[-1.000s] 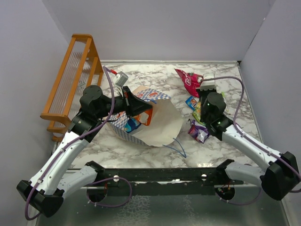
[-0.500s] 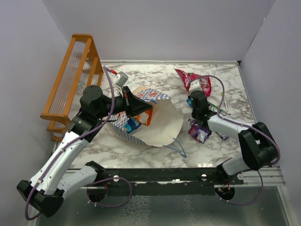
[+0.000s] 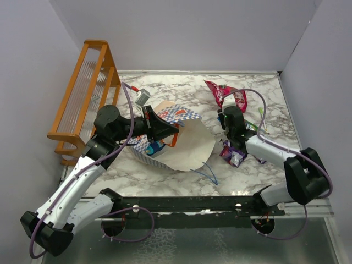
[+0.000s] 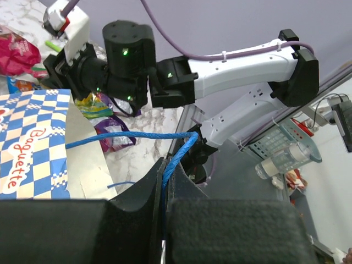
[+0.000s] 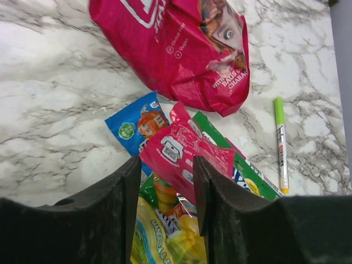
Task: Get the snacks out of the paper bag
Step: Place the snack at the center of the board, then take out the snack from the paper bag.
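The paper bag (image 3: 184,140) lies on its side mid-table, its checkered band (image 4: 33,148) showing in the left wrist view. My left gripper (image 3: 165,130) is shut on the bag's blue cord handle (image 4: 176,151) and holds it up. Something blue (image 3: 156,147) shows in the bag's mouth. My right gripper (image 3: 225,116) is open, low over a pile of snacks. Between its jaws lies a small pink packet (image 5: 187,154), with a blue packet (image 5: 137,124), a green packet (image 5: 250,179) and a yellow-green packet (image 5: 162,236) around it. The large pink-red packet (image 5: 176,44) lies beyond. A purple packet (image 3: 232,154) lies nearer.
An orange wooden rack (image 3: 85,93) stands along the left wall. A green pen (image 5: 281,140) lies right of the pile. A second loop of blue cord (image 3: 208,173) trails from the bag toward the near edge. Walls close the back and right.
My right arm has folded in and brought its gripper down and left onto the snack pile. My left arm has shifted slightly, still holding the cord.
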Motion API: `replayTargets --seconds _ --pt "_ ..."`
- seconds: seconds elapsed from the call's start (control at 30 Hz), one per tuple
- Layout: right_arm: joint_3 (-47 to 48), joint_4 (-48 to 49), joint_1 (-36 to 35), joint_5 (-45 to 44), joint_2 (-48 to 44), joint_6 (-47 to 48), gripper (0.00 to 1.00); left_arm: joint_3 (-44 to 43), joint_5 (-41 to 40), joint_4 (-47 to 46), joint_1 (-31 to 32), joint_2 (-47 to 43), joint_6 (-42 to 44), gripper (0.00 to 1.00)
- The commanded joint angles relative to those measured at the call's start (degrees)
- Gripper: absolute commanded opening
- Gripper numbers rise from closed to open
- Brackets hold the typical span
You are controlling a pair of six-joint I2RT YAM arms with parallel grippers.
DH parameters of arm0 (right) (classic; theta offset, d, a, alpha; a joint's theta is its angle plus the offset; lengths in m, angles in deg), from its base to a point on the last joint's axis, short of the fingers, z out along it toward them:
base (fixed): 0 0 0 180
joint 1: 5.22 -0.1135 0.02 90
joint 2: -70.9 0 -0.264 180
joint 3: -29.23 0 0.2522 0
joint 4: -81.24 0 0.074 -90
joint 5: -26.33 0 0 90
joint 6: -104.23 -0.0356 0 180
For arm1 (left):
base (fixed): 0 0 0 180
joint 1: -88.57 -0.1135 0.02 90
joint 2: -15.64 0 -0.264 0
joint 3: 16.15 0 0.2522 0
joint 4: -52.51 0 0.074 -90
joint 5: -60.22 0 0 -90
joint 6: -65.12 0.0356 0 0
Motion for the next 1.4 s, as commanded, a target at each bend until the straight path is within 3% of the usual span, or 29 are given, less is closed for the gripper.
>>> replayTargets --seconds 0.0,0.43,0.57,0.7,0.83,1.03,1.1,1.2,1.37 --pt "0.72 -4.87 0.22 11.54 -8.48 -5.5 0.48 2.07 4.51 -5.79 0.76 -2.24 -3.86 0.0" --pt "-5.95 -0.92 0.13 54.14 -34.76 -2.48 0.6 3.05 4.1 -10.68 2.62 -2.3 -8.82 0.0" --pt "-9.45 4.0 -0.23 70.14 -39.25 -0.48 0.6 2.65 3.68 -10.68 2.81 -1.75 -8.32 0.0" --pt "-13.84 12.84 -3.08 78.62 -41.66 -0.54 0.61 2.34 2.81 -10.46 2.9 -1.46 -8.06 0.0" --pt "-15.21 15.5 -9.81 77.75 -40.75 4.47 0.63 1.86 2.4 -9.8 3.03 -1.3 -7.84 0.0" --pt "-13.05 13.06 -22.81 64.61 -30.98 19.9 0.71 1.54 1.71 -9.38 3.24 -1.03 -7.71 0.0" --pt "-11.74 14.28 -24.36 61.66 -26.42 23.22 0.76 1.41 1.45 -9.4 3.33 -0.88 -7.78 0.0" --pt "-9.67 16.72 -24.57 59.75 -18.03 26.66 0.92 1.09 1.44 -9.08 3.46 -0.78 -7.77 0.0" --pt "-5.41 18.71 -24.71 55.7 -7.21 34.28 0.94 0.2 0.85 -7.67 3.72 -0.68 -6.95 0.0"
